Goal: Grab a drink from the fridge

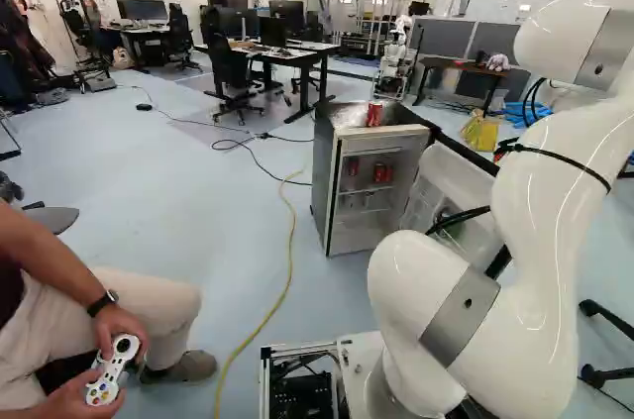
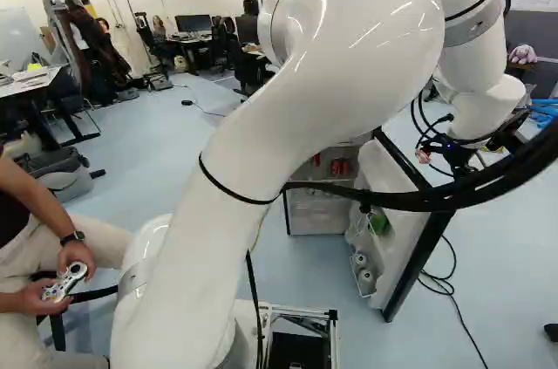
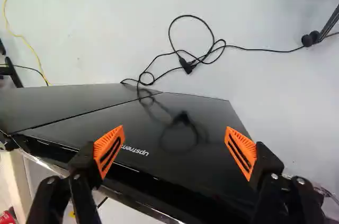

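My black gripper w/ orange pads point(image 3: 175, 128) is spread wide, pinching nothing, by the open glossy black fridge door point(image 3: 164, 166), prob. to push it shut b/c a red metal can is already out on top of the fridge.

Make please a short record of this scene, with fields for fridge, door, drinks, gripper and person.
fridge: small, dark-sided, standing on the floor; fridge
door: wide open; door
drinks inside: red cans on a shelf
drink on top: one red can
gripper: fingers open, facing the door's dark outer side, holding nothing; gripper
person: seated at the left of the left base view, controller in the hands
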Robot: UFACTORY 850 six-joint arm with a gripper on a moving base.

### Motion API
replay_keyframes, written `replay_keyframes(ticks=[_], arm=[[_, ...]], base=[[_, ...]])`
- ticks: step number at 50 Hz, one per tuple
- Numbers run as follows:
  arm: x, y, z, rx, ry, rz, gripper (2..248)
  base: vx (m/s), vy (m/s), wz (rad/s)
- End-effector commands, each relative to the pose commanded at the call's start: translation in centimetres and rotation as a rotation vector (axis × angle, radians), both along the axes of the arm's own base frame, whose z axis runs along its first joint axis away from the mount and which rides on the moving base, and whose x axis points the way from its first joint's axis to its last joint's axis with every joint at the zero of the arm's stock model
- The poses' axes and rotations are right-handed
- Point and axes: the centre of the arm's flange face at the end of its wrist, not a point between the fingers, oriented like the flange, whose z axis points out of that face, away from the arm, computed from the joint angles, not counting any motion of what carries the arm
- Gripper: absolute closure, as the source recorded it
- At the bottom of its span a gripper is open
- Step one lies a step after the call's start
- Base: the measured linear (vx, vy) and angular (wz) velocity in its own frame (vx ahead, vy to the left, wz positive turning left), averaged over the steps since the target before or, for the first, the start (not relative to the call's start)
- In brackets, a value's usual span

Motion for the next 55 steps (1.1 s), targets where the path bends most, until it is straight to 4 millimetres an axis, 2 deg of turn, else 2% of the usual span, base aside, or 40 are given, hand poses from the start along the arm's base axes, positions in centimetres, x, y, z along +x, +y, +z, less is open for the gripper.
replay_keyframes(ticks=[23, 55], arm=[[0.0, 1.9, -0.1, 0.035, 0.036, 0.045, 3], [1.0, 4.3, 0.0, 0.047, 0.045, 0.079, 3]], base=[[0.000, 0.000, 0.000], [0.000, 0.000, 0.000]])
